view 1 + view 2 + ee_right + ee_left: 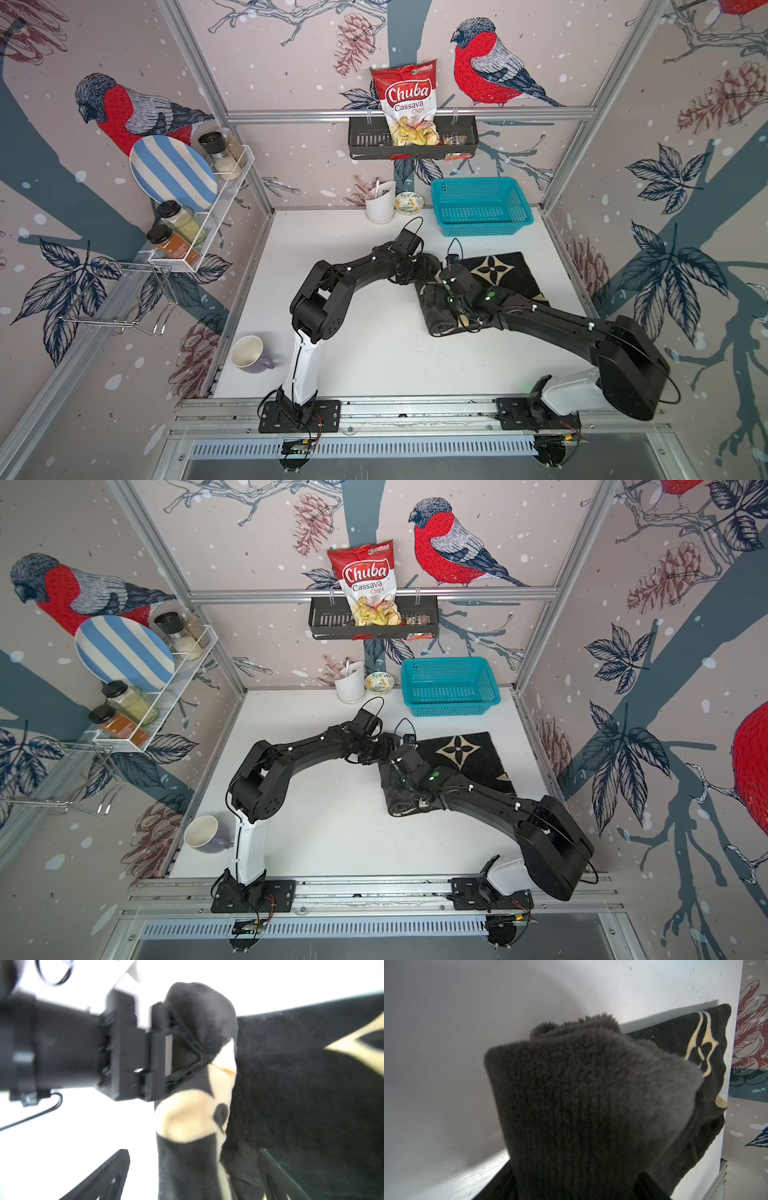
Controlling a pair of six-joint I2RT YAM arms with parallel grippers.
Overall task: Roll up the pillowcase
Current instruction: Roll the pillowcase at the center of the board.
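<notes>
The black plush pillowcase (505, 270) with cream flower motifs lies at the right of the white table (365, 357) in both top views. Its left part is wound into a thick roll (440, 322), and the rest lies flat (461, 750). My left gripper (424, 266) is shut on the roll's far end. In the left wrist view the plush cloth (581, 1105) fills the space between its jaws. The right wrist view shows one of its fingers (187, 1049) pressed on the roll's end. My right gripper (193, 1153) stands open astride the roll (187, 1167), one finger on each side.
A teal basket (482, 205) stands behind the cloth, with a white utensil cup (380, 205) and a small bowl (409, 202) to its left. A purple mug (249, 353) sits at the front left. A wire rack (199, 232) juts in from the left wall.
</notes>
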